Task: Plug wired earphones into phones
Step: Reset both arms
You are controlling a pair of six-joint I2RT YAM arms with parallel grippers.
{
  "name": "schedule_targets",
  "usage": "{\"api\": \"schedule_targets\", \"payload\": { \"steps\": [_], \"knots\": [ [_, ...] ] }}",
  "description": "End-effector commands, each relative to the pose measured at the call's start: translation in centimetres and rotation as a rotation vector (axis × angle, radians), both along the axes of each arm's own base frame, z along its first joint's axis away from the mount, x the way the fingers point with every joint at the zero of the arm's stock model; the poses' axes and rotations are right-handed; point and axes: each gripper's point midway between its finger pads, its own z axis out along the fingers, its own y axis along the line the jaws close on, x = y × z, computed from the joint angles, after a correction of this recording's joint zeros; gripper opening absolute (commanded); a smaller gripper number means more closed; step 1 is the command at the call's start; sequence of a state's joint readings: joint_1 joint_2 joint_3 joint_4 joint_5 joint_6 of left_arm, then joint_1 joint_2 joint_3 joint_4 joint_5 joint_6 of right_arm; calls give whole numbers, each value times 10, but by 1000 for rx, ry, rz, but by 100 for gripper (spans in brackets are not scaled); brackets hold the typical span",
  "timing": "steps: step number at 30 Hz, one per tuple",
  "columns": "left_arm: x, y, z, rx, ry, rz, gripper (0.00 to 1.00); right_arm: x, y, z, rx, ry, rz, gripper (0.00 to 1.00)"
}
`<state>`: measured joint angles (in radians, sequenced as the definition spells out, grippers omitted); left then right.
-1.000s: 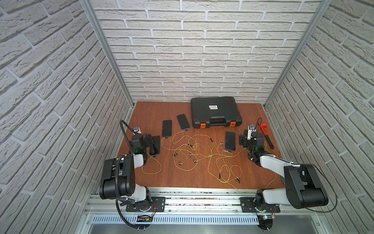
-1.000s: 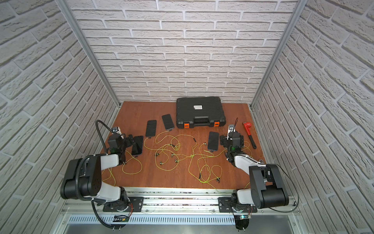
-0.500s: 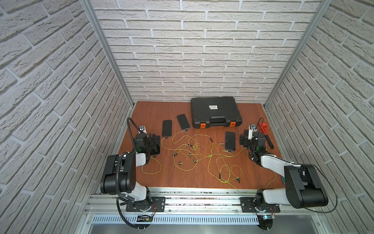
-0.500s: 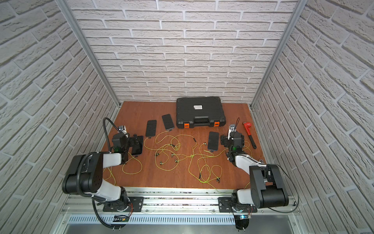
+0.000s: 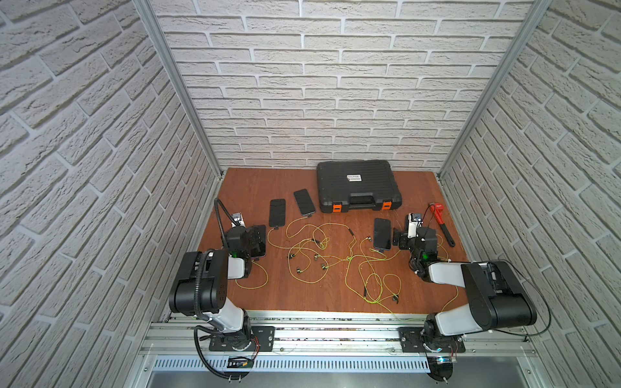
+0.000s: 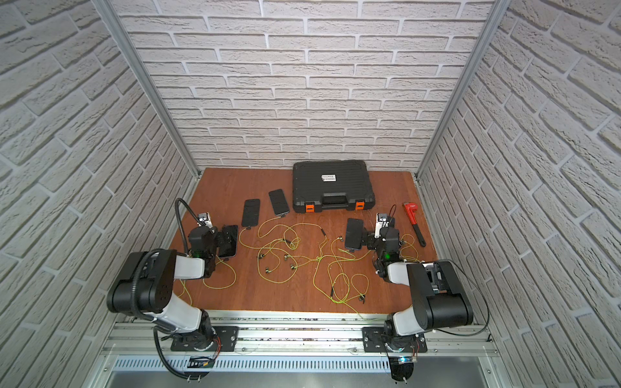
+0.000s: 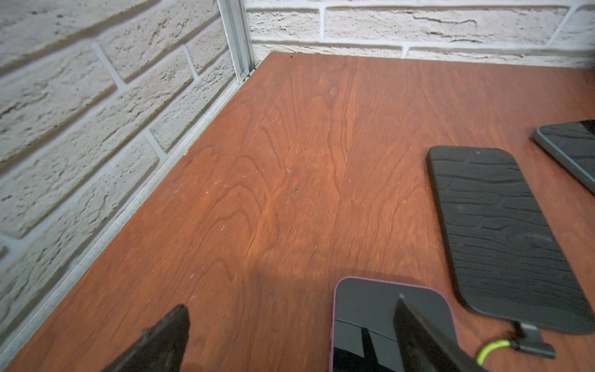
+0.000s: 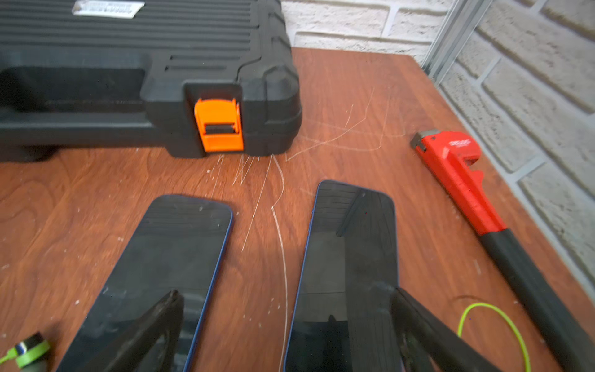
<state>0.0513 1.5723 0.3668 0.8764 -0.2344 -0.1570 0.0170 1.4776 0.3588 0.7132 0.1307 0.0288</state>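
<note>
Yellow-green wired earphones (image 5: 349, 258) lie tangled mid-table in both top views. Two phones (image 5: 277, 212) (image 5: 304, 202) lie at the back left; the textured one (image 7: 495, 232) has a dark plug (image 7: 531, 341) at its end. My left gripper (image 7: 289, 309) (image 5: 252, 239) is open, one finger over a pink-edged phone (image 7: 363, 309). My right gripper (image 8: 286, 293) (image 5: 398, 238) is open above two blue-edged phones (image 8: 167, 257) (image 8: 351, 251), a finger over each. Nothing is held.
A black ribbed case (image 5: 358, 184) with orange latches (image 8: 219, 125) stands at the back. A red wrench (image 5: 442, 223) lies by the right wall. A cable loop (image 8: 495, 309) lies beside the right gripper. Brick walls close three sides.
My left gripper has barely moved, still over the pink-edged phone. The right arm has come down a little. Both grippers remain open.
</note>
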Motion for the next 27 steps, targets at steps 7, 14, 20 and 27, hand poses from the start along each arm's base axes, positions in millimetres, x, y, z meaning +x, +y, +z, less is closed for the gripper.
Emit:
{"api": "schedule_targets", "payload": {
  "steps": [7,14,20,27],
  "knots": [
    [5,2,19,23,-86,11,98,14,6,28,16,-113,23,99],
    [6,1,19,27,-83,5,98,12,6,29,16,-119,22,99],
    [7,1,19,27,-79,5,98,12,6,29,15,-118,21,100],
    [7,1,19,24,-77,4,98,12,6,28,16,-116,21,99]
  ]
}}
